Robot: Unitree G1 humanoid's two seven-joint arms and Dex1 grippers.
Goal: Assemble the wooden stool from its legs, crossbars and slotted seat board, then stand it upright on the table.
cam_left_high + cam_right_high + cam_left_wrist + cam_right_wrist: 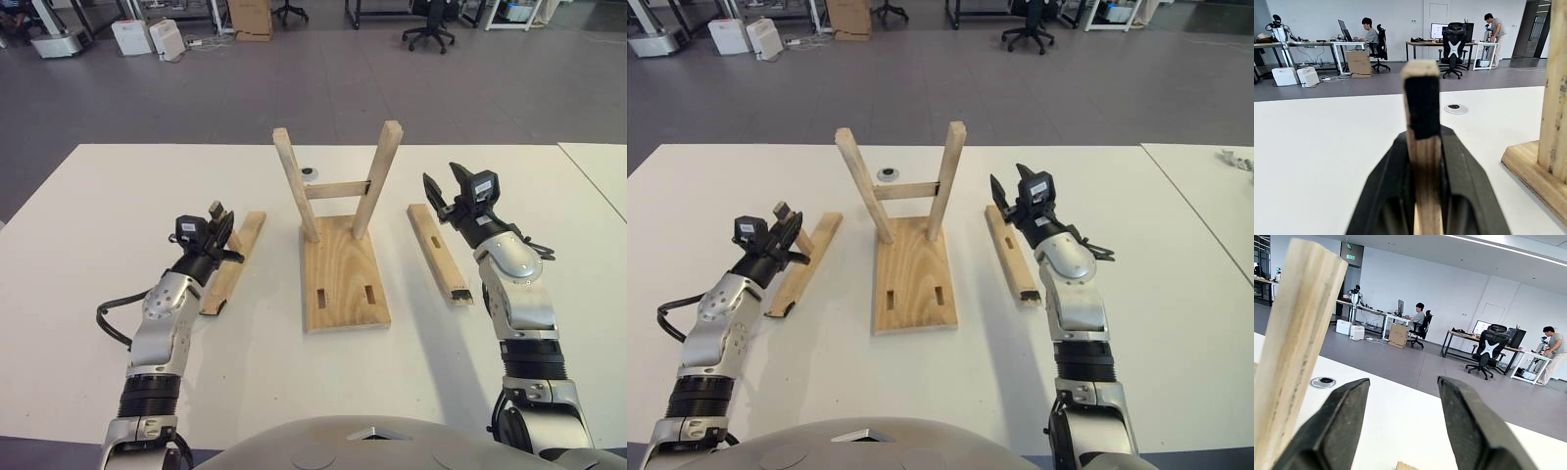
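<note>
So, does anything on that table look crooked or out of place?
The two upright pale wooden legs standing in the flat wooden seat board appear to lean away from each other, splaying outward at their tops rather than standing parallel. A short wooden crossbar joins them. Nothing looks spilled or broken.

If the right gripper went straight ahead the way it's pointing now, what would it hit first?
Probably nothing: the right gripper, open, aims just past the upright leg over the table, though depth is unclear.
</note>
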